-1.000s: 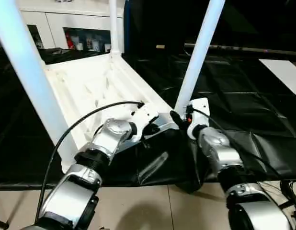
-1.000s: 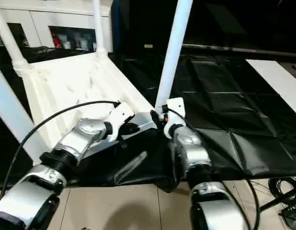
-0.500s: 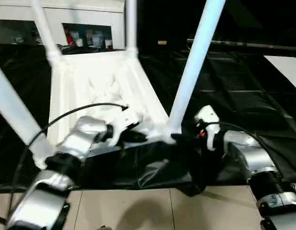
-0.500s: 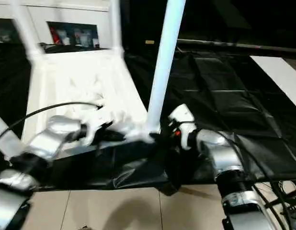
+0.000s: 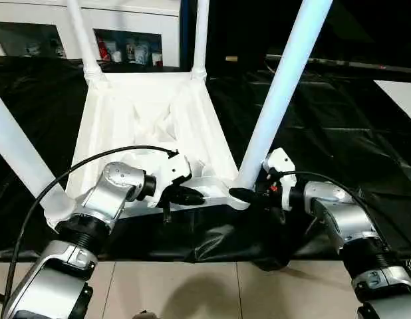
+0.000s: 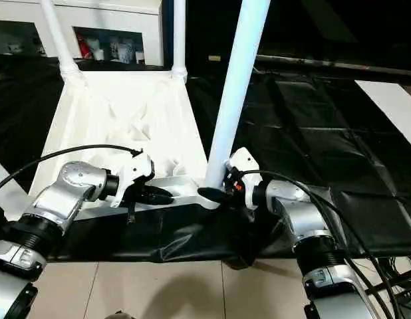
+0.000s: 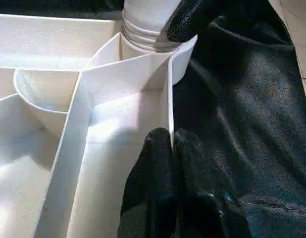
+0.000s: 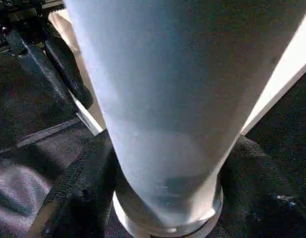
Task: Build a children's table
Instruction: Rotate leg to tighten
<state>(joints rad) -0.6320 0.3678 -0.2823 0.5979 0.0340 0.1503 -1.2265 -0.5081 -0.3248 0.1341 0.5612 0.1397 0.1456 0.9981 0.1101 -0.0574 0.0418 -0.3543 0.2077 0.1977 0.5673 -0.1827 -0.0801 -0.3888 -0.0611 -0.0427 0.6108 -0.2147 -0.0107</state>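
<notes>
Black sheeting (image 5: 338, 126) covers the work table, white cabinets (image 5: 132, 26) behind. The tabletop (image 5: 145, 126) lies upside down on the sheeting. Against a second ago, both far legs are now in sight and both forearms have swung outward. Count: one tabletop, four legs, two hands. Left hand (image 7: 172, 144) pinched shut on the tabletop's near rim. Right hand (image 8: 165, 163) spread around the base of the near right leg (image 5: 278, 100), at the tabletop's corner socket.

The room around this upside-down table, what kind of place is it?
Probably an indoor lab or workshop: black sheeting spread under the table top, white cabinets behind, tiled floor in front.
</notes>
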